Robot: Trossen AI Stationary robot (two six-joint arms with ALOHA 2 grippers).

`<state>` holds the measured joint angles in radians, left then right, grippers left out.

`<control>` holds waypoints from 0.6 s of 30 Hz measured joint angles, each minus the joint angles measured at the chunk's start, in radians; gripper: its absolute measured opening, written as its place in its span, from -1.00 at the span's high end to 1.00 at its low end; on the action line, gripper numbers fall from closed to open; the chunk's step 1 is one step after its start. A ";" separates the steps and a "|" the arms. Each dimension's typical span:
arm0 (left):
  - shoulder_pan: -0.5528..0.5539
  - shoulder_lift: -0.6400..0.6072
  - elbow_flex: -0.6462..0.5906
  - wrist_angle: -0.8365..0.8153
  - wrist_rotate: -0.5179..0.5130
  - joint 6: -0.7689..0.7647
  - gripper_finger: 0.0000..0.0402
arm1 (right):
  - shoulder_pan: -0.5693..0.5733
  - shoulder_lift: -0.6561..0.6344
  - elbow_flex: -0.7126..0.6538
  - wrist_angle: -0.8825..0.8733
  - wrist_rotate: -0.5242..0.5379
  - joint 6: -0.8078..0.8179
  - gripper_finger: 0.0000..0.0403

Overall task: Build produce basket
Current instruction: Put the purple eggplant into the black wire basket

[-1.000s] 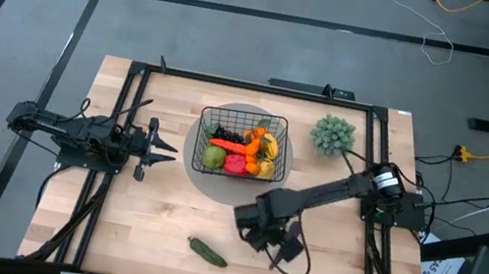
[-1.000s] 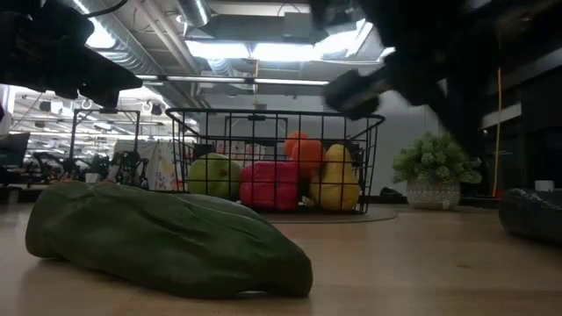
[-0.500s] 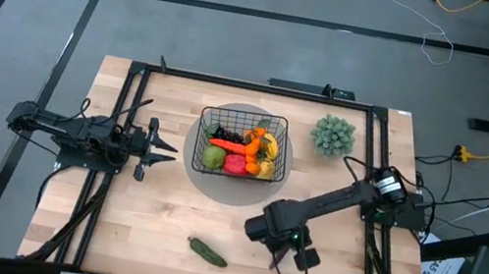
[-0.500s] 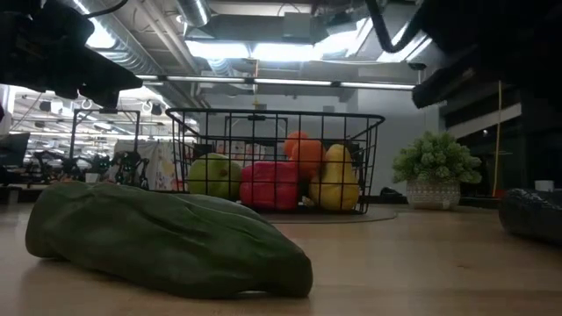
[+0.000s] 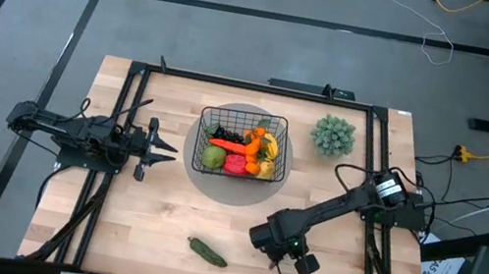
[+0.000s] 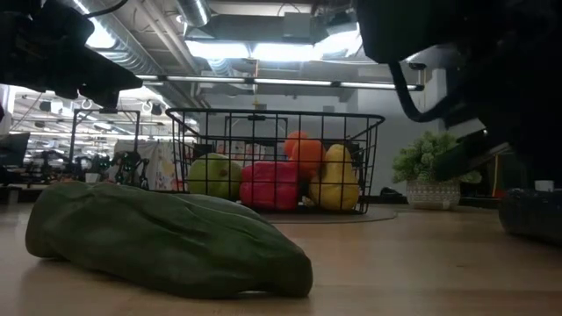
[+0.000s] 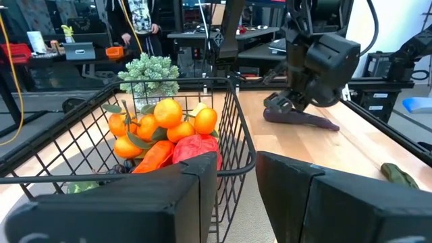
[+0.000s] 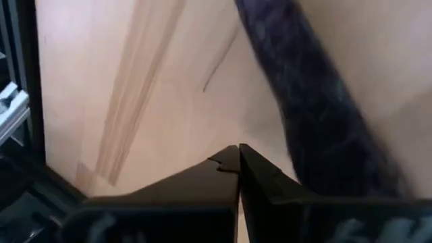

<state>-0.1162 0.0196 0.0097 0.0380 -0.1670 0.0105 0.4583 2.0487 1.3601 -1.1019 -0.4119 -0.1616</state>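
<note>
Right wrist view: right end effector (image 8: pixel 237 154) pressed together beside eggplant (image 8: pixel 317 128) near counter's front edge, risking nudging it away.

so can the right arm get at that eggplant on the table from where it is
Probably yes. The right gripper is down right beside the eggplant on bare table with nothing between, but its fingers are shut, so they'd need to open first.

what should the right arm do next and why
Probably open the right end effector and settle it over the eggplant: its fingers are shut, the eggplant lies on the table beside them, outside the basket.
</note>
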 joint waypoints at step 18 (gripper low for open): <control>0.000 0.000 0.000 0.000 0.000 0.000 0.53 | -0.040 -0.006 0.002 0.172 0.266 -0.056 0.99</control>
<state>-0.1165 0.0196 0.0097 0.0380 -0.1673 0.0105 0.4180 2.0426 1.3617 -0.9298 -0.1458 -0.2180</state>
